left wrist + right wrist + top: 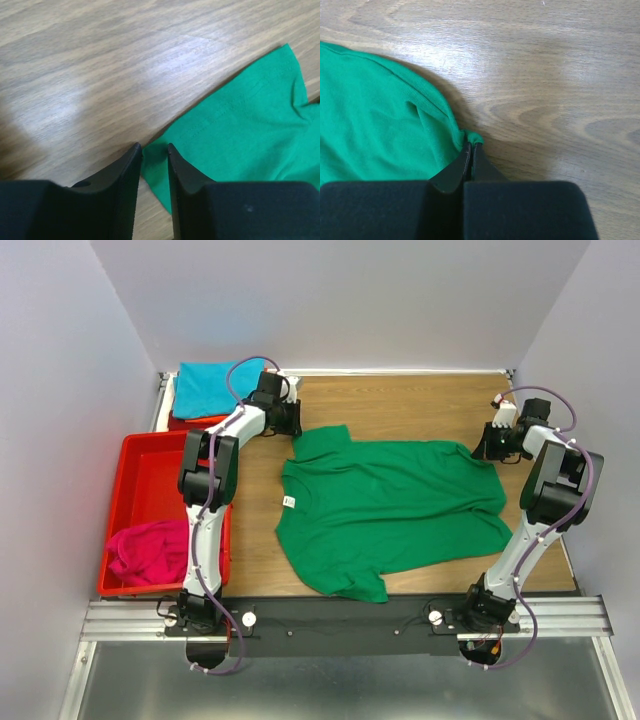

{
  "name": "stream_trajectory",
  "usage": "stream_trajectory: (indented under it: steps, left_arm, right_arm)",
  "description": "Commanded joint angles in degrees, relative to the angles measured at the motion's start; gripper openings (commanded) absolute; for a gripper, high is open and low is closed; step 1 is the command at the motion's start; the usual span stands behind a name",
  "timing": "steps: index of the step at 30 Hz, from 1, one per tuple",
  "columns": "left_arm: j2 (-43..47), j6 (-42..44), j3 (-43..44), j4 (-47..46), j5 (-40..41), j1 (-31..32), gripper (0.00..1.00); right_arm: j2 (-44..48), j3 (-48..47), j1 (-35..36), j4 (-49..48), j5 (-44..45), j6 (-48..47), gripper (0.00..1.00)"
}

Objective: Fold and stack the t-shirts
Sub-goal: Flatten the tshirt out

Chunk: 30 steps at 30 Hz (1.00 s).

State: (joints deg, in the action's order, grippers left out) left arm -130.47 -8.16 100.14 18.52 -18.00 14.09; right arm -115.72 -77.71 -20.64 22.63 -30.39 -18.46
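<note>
3 t-shirts are in view. 1 green t-shirt (pixel 390 505) lies spread flat on the wooden table (pixel 400 400), between the 2 arms, with its neck to the left and its hem to the right. A small white neck label (pixel 289 503) shows at the collar. The far sleeve (pixel 325 443) points toward the far left; the other sleeve lies at the near edge.

Left gripper (pixel 296 430): low over the table at the far-left sleeve. In the left wrist view its fingers (pixel 131 165) stand slightly apart, with the corner of the green sleeve showing in the gap between them. Whether the pads press the cloth cannot be told.

Right gripper (pixel 481 450): low at the far-right corner of the shirt. In the right wrist view its fingers (pixel 481 165) are pressed together, pinching a small bunch of the green edge at their tips. The cloth around that point is creased.

1 teal t-shirt (pixel 205 387) lies folded at the far left corner, well apart from the green one.

1 magenta t-shirt (pixel 150 548) lies crumpled in the near end of the red tray (pixel 150 475), which stands left of the left arm.
</note>
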Motion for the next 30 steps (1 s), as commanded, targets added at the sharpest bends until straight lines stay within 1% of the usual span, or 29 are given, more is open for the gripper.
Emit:
stream_trajectory:
  steps: [1,4,7,11,13,17,21,26,30]
  left_arm:
    - [-2.3,1.7,-0.1,5.4,3.4,1.0,0.31]
    - [-0.9,2.4,-1.0,5.4,4.5,1.0,0.29]
    - [0.7,3.1,-1.8,5.4,5.4,0.9,0.29]
    - [2.0,3.9,-0.8,5.7,8.3,0.9,0.38]
    - [1.7,4.3,0.8,7.0,9.0,0.9,0.39]
    - [1.8,4.5,1.3,7.4,10.5,0.9,0.4]
    - [1.5,4.6,0.8,7.7,9.8,0.9,0.4]
    - [0.0,5.1,0.0,8.6,6.8,1.1,0.4]
    - [-0.4,5.4,-0.2,9.8,6.4,1.5,0.39]
  right_arm:
    - [0.1,-0.2,-0.3,1.1,-1.4,-0.4,0.01]
    - [0.2,-0.2,-0.3,1.2,-1.4,-0.4,0.01]
    - [0.4,-0.2,-0.3,1.2,-1.5,-0.4,0.0]
    - [0.6,-0.2,-0.3,1.4,-1.4,-0.4,0.0]
    - [0.7,-0.2,-0.4,1.4,-1.4,-0.4,0.0]
    - [0.8,-0.2,-0.3,1.4,-1.5,-0.4,0.0]
    - [0.7,-0.2,-0.3,1.4,-1.6,-0.4,0.0]
    - [0.7,-0.3,-0.3,1.4,-1.7,-0.4,0.0]
    - [0.8,-0.3,-0.4,1.5,-1.7,-0.4,0.0]
